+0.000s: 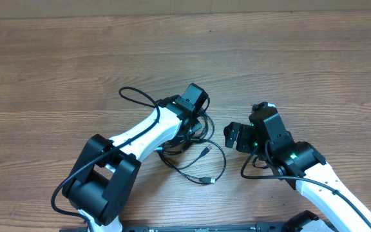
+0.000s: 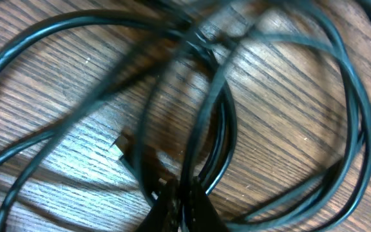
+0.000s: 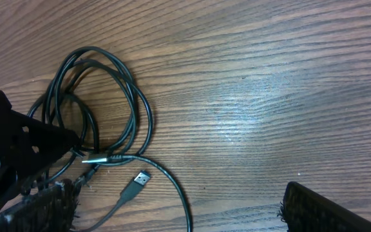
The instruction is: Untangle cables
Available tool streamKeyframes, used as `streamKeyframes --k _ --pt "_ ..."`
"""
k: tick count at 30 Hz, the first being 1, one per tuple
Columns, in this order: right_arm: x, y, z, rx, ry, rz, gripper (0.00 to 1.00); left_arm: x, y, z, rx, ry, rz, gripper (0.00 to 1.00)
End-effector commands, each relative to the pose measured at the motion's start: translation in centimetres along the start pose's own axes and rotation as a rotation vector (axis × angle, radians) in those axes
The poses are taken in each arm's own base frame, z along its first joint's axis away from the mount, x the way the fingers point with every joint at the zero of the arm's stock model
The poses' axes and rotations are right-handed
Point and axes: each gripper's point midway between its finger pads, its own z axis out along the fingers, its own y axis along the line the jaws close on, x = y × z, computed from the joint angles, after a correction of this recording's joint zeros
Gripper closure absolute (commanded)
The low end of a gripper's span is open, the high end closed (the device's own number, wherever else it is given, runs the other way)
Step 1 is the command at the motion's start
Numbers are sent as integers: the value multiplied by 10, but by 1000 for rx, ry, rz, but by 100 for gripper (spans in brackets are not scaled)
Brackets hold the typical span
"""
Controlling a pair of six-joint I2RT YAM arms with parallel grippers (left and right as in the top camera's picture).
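The cables (image 1: pixel 225 162) are thin black cords lying in overlapping loops on the wooden table (image 1: pixel 288 58), at its centre. Two USB plugs (image 1: pixel 206 150) lie at the bundle's near side. My left gripper (image 1: pixel 196 124) is down on the bundle. In the left wrist view its fingers (image 2: pixel 180 207) are shut on cable strands (image 2: pixel 219 109). My right gripper (image 1: pixel 236 136) is just right of the bundle, open and empty. In the right wrist view (image 3: pixel 179 203) one USB plug (image 3: pixel 140 179) lies between its fingers, with the loops (image 3: pixel 134 96) to the upper left.
The left arm's dark gripper body (image 3: pixel 5 148) shows at the left of the right wrist view, close to the loops. The right arm's own thicker black wire (image 1: pixel 253 169) hangs beside that arm. Wooden tabletop surrounds the bundle.
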Motion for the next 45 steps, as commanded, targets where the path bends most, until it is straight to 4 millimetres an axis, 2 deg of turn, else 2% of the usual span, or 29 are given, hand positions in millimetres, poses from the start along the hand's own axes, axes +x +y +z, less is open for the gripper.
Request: streamKeyframes --k 1,4,7,11,15,19,25,30,33,37,39,42,45 --pt "-10 4 -4 -6 -27 1 0 -1 3 5 -16 1 -9 96" --pt "-10 4 -4 -6 -27 1 0 -11 -5 -6 15 -13 35 96" --pt "-10 5 -4 -7 -26 1 0 -26 -20 -28 77 -48 137 96" --pt "-10 5 -4 -7 -26 1 0 -41 -43 -71 187 -97 290 96" --pt "-10 5 -4 -8 -27 1 0 -45 -59 -114 298 -142 408 96" --pt "-6 10 -4 -38 -4 0 0 -48 -65 -154 379 -212 469 96" --pt "4 36 -7 -183 65 -4 0 -51 -66 -205 481 -307 493 96" --pt "6 67 -15 -348 105 -3 0 -46 -65 -230 545 -324 500 96" --pt "1 83 -22 -435 103 18 0 -45 -64 -236 544 -361 613 96" --pt "-12 84 -21 -428 40 14 0 -41 -60 -233 512 -378 759 96" --pt "-25 81 -20 -397 -29 18 0 -37 -61 -236 522 -384 823 96" --pt "-37 82 -21 -393 -83 19 0 -35 -64 -249 556 -413 872 96" --pt "-45 88 -23 -421 -119 14 0 -30 -68 -272 621 -442 916 96"
